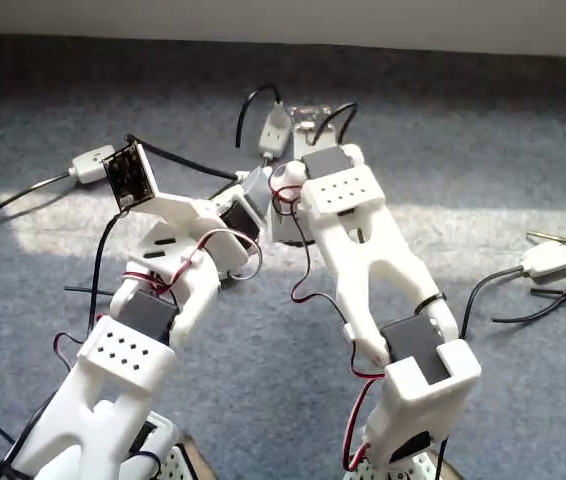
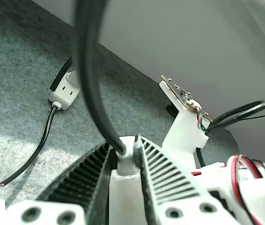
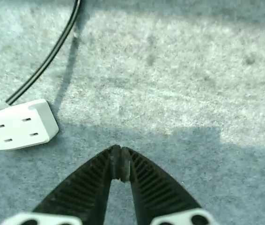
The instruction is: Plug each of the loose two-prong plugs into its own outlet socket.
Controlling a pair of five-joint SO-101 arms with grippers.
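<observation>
My left gripper (image 2: 127, 157) is shut on a white two-prong plug (image 2: 124, 165), and the plug's black cable (image 2: 89, 70) arcs up over the camera. In the high view this gripper (image 1: 251, 188) hangs at the centre of the carpet. Beyond it a white outlet socket (image 2: 66, 91) lies on the carpet, also visible from above (image 1: 276, 125). My right gripper (image 3: 120, 165) is shut with nothing in it, just above the carpet. A white socket block (image 3: 19, 125) with two pairs of slots lies beside it, apart from the fingers.
Another white socket (image 1: 91, 163) with a black lead lies at the far left. Two white connectors (image 1: 551, 258) with cables lie at the right edge. The right arm's camera mount (image 2: 184, 117) stands close to my left gripper. A pale wall runs along the back.
</observation>
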